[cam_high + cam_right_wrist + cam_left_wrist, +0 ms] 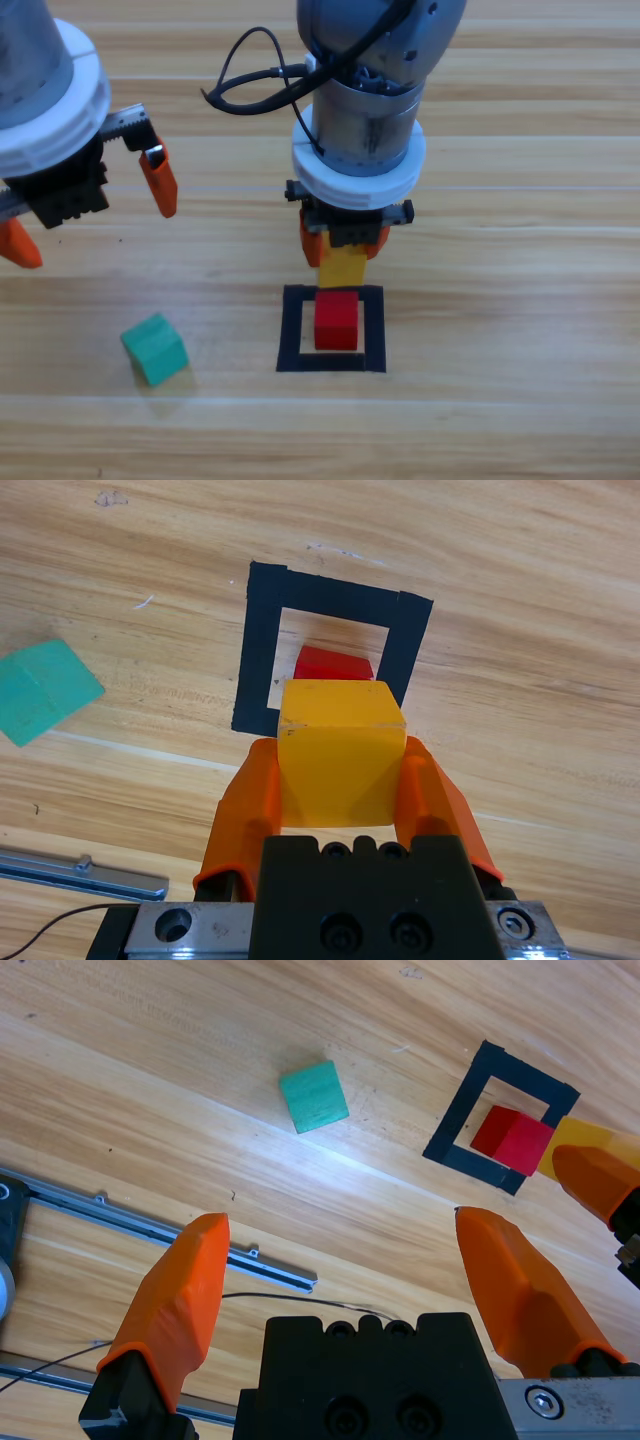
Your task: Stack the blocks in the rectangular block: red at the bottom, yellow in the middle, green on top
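The red cube (pixel 337 319) sits inside the black tape square (pixel 293 330). My right gripper (pixel 342 250) is shut on the yellow cube (pixel 343 266) and holds it just behind and above the red one. In the right wrist view the yellow cube (pixel 340 750) sits between the orange jaws, with the red cube (pixel 333 663) and tape square (pixel 262 650) beyond it. The teal-green cube (pixel 155 348) lies on the table left of the square. My left gripper (pixel 90 215) hangs open at the left, above the table; its view shows the green cube (pixel 313 1096) and red cube (pixel 512 1138).
A black cable (pixel 255 75) loops off the right arm. A metal rail (pixel 150 1228) shows in the left wrist view close to the gripper. Bare wooden table (pixel 500 330) lies right of the square and in front of it.
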